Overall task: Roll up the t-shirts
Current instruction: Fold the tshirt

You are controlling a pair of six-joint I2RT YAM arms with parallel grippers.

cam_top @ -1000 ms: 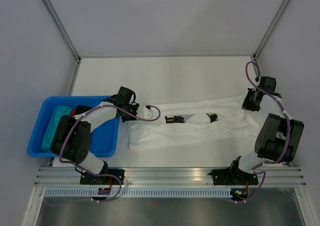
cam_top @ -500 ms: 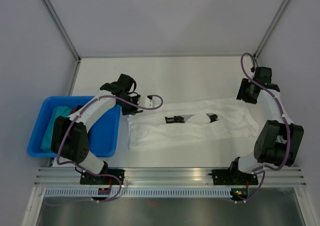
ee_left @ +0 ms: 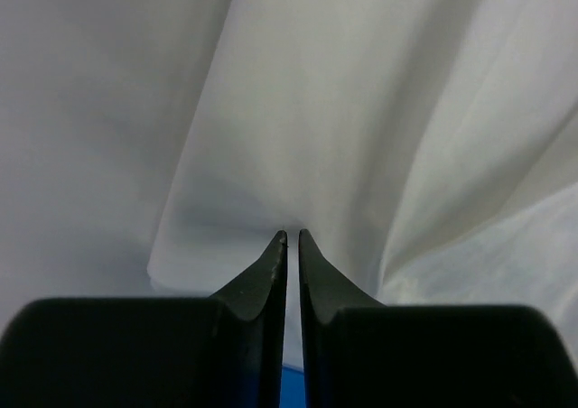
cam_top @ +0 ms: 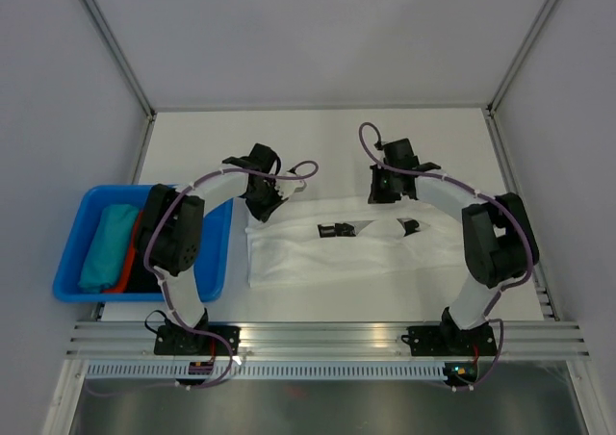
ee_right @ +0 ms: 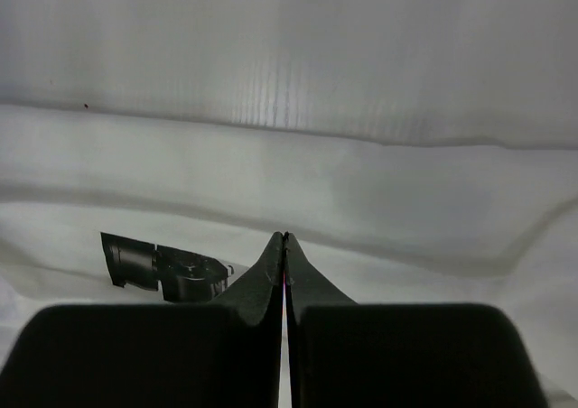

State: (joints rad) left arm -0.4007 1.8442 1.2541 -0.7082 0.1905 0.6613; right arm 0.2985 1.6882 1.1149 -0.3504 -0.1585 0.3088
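The white t-shirt (cam_top: 318,257) lies spread out as a long band across the middle of the table, with small black printed marks (cam_top: 337,230) near its centre. My left gripper (cam_top: 263,206) is at the shirt's far left corner. In the left wrist view it (ee_left: 293,235) is shut and empty just over the white cloth (ee_left: 361,110). My right gripper (cam_top: 381,195) is at the shirt's far edge near the middle. In the right wrist view it (ee_right: 284,236) is fully shut with its tips above the cloth (ee_right: 406,200). No cloth shows between them. A black mark (ee_right: 163,265) lies to its left.
A blue bin (cam_top: 218,254) stands at the left table edge, holding a teal cloth (cam_top: 106,247) and something red beside it. White walls with metal posts close in the table at the back and sides. An aluminium rail runs along the near edge.
My right gripper has swung left from the shirt's right end to its far middle edge. My left gripper has shifted slightly right and forward at the shirt's left corner.
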